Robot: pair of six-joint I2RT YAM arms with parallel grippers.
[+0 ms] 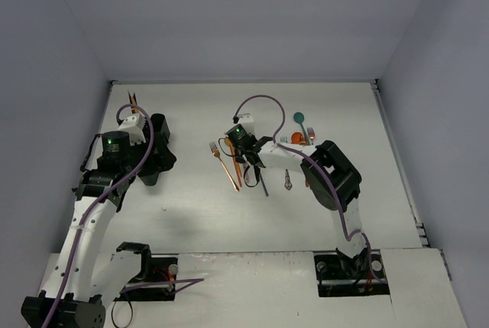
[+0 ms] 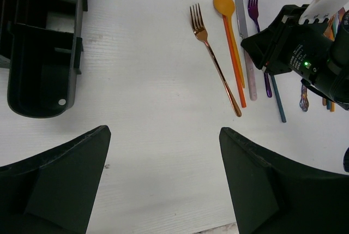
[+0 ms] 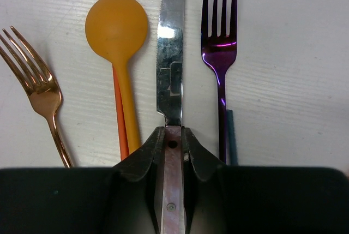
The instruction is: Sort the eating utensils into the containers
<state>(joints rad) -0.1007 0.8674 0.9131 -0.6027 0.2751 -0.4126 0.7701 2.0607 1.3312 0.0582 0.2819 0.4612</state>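
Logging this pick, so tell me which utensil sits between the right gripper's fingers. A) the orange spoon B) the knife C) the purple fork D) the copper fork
B: in the right wrist view the right gripper has its fingers on either side of the knife handle, while the orange spoon and purple fork lie free beside it.

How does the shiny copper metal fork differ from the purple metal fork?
The copper fork is rose-gold, the purple fork violet. The copper fork slants, left of the orange spoon; the purple fork lies parallel to the silver knife, on its right. Both are four-tined, lying flat.
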